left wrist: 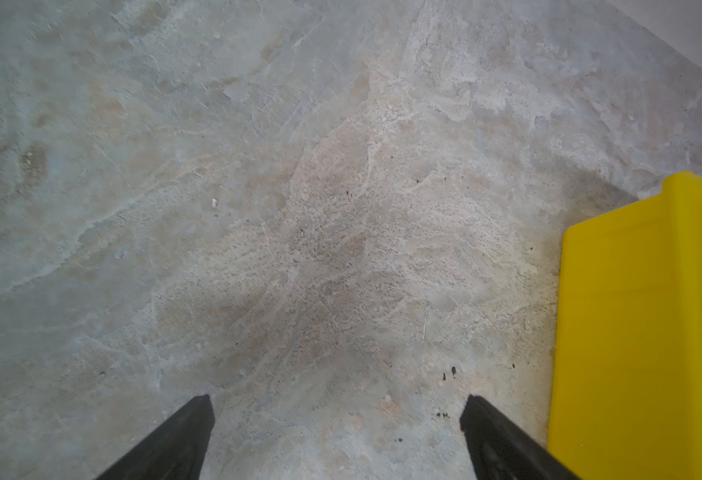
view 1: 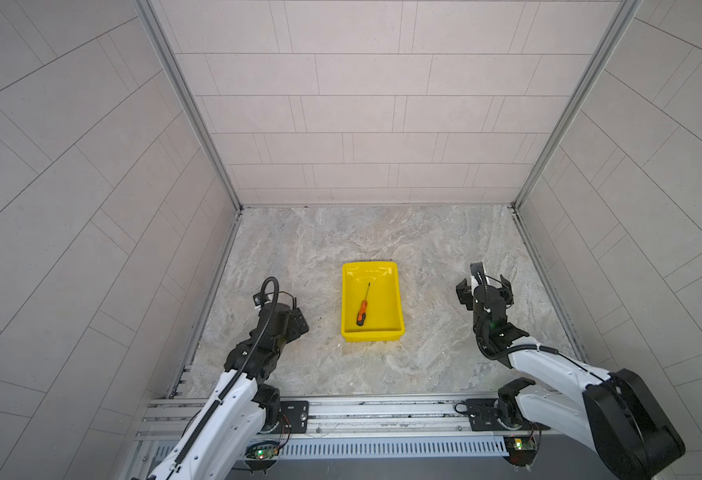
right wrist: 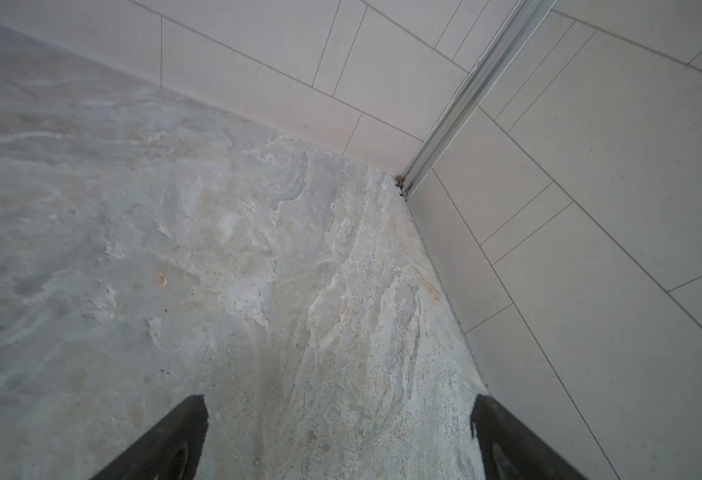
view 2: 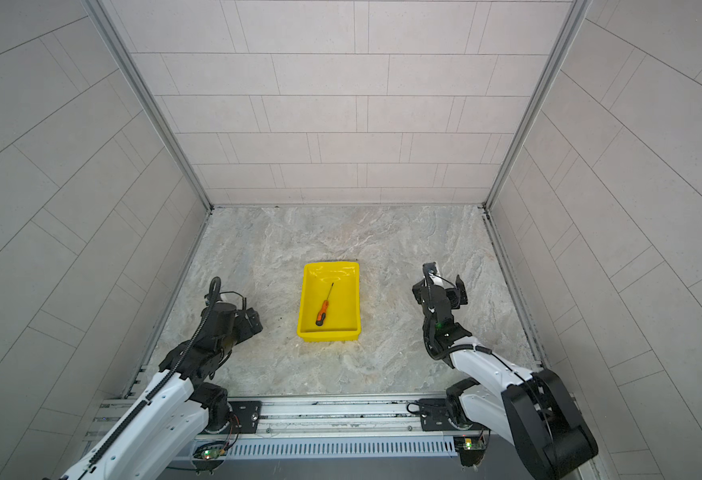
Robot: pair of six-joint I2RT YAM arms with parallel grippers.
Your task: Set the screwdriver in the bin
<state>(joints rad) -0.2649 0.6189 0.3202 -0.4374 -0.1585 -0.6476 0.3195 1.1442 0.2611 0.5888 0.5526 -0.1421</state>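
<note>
Left gripper [left wrist: 337,399] and right gripper [right wrist: 339,399] are spread wide, nothing pinched.
Between them the screwdriver [view 1: 363,307] is seen lying flat inside the bin [view 1: 372,334], handle toward the robot, shaft pointing away, slightly slanted; the left gripper is judged the nearer.

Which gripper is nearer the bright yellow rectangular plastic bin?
Left. The left gripper is close beside the bright yellow plastic bin, on its left; the right gripper is farther off, on its right.
</note>
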